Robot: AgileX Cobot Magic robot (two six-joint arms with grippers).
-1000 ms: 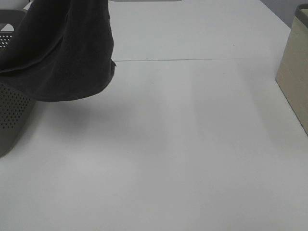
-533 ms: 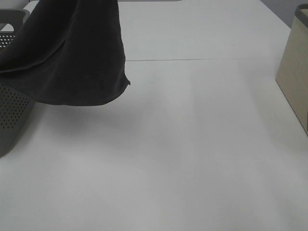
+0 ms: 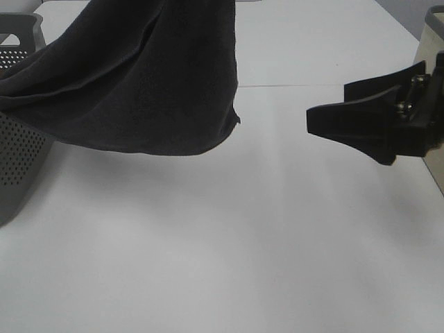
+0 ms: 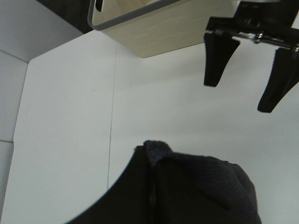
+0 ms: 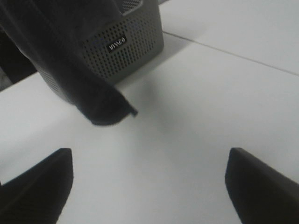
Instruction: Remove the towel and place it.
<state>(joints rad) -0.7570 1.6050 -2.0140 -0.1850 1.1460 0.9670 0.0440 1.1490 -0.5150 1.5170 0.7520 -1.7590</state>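
Two pincers are sharing this white table [image 3: 229, 243]. On the left pincer's side, a perforated grey basket [image 3: 17, 156] is sitting farthest from the right pincer, and one end of the towel [image 3: 139, 76] is draping over its rim.

The towel's long axis is slanting from the basket up towards the left pincer [image 4: 145, 156]. That pincer is sitting above the high camera's frame. In its own wrist view it is clenching a bunched fold of the dark cloth. Below that grip the towel is hanging as a broad sheet. Its lower hem is hanging well above the table and casting a soft shadow. Its free lower corner is pointing towards the right pincer [image 3: 329, 104].

The right pincer is standing fully released, with its two black fingers spread wide and aiming at that corner. Bare table is lying between its fingertips and the cloth. Just behind the right pincer, a pale wood-look box [image 3: 422, 118] with a grey rim is standing.

Compared with a second ago, the towel is reaching much farther towards the right pincer. Its corner is now hanging past the table seam's midpoint, and the sheet is spreading wider. The right pincer is now showing in the high view, whereas both earlier frames lacked it.
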